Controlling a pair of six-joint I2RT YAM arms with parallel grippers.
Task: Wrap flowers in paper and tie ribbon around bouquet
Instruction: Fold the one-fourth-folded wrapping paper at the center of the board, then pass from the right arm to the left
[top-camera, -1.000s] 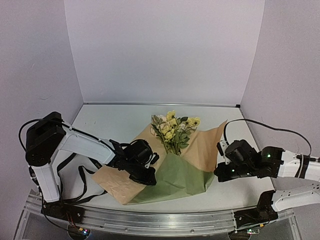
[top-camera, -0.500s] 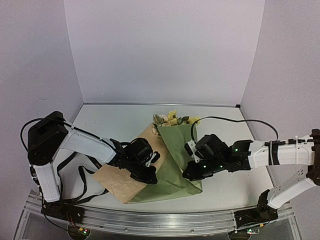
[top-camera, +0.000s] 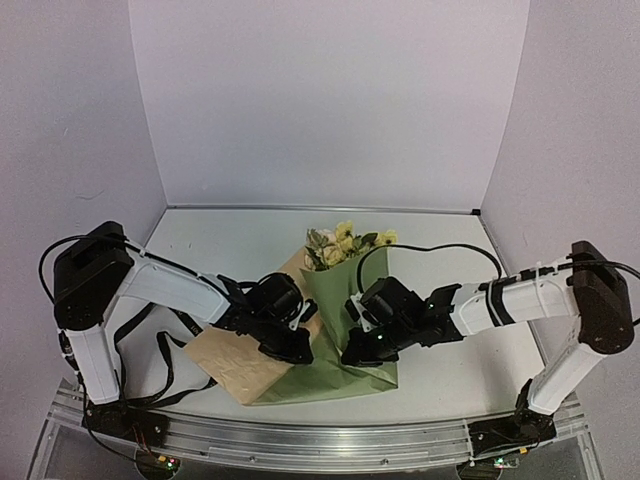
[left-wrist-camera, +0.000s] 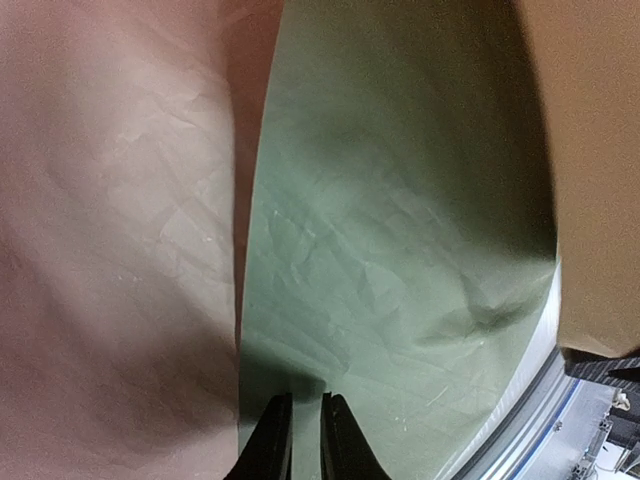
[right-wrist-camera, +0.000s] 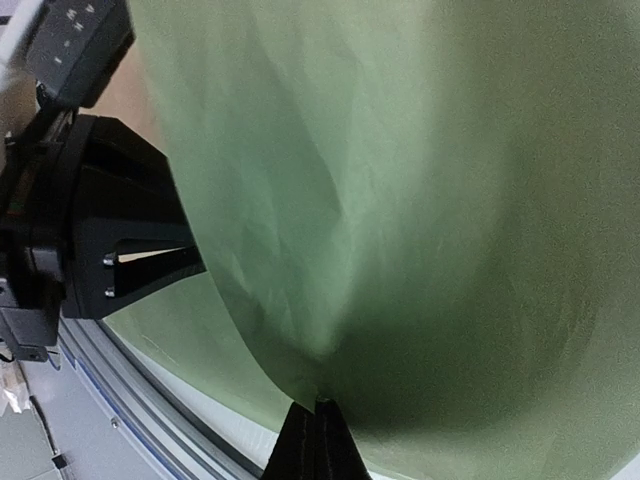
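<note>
The flowers, yellow and cream, poke out of the far end of the paper. The paper's right flap is folded over their stems, olive side up. My right gripper is shut on that flap's edge, lifting the paper into an arch. My left gripper stands on the green paper beside the tan flap, its jaws a narrow slit apart with nothing between them. Black loops lie by the left arm; I cannot tell ribbon from cable.
The metal rail runs along the table's near edge, just in front of the paper. Pale walls close the table on the left, back and right. From the right wrist, the left gripper's black body is close on the left.
My right gripper has swept left across the table, carrying the paper's right flap over the flower stems. The tan right side is now covered by green. The left gripper has barely moved.
</note>
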